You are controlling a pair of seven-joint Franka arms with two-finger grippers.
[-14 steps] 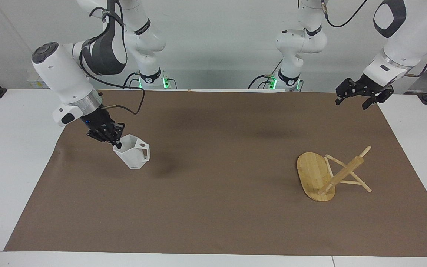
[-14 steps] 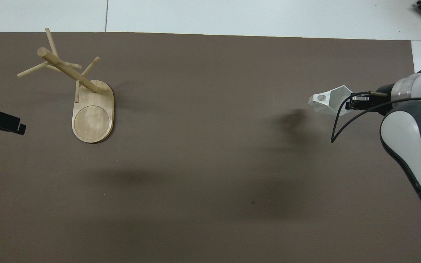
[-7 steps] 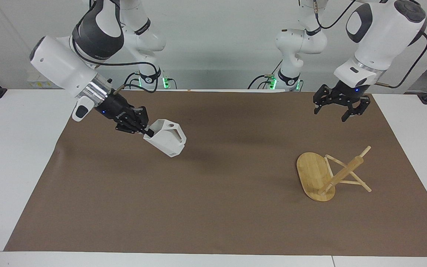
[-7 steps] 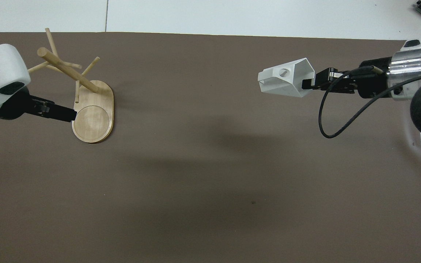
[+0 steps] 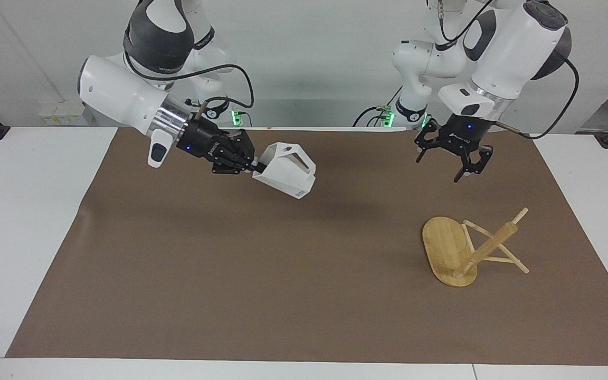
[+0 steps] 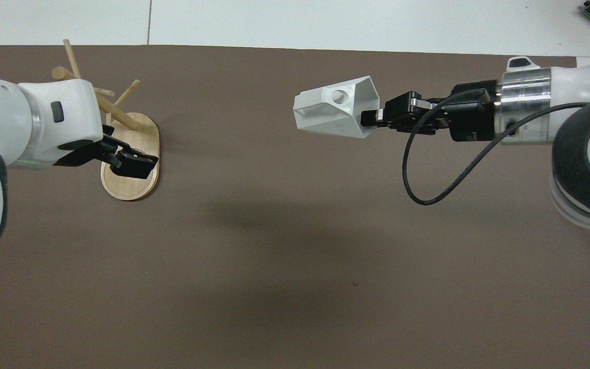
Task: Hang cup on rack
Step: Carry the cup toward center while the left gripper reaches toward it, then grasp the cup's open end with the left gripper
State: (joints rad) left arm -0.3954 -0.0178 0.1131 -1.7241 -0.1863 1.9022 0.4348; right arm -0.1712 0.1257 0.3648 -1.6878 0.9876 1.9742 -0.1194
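Facing view: right gripper (image 5: 256, 170), clamped on the cup (image 5: 285, 170) rim, has carried it up off the mat toward mid-table. Left gripper (image 5: 452, 164), fingers spread and empty, has swung in above the rack (image 5: 449, 251) (standing on its base).

Overhead view: cup (image 6: 335, 106) airborne, handle hole up; left gripper (image 6: 133, 164) over the rack (image 6: 146, 134) base.

One cup (image 5: 284, 170), one rack (image 5: 454, 250), two claws, one brown mat (image 5: 262, 274).
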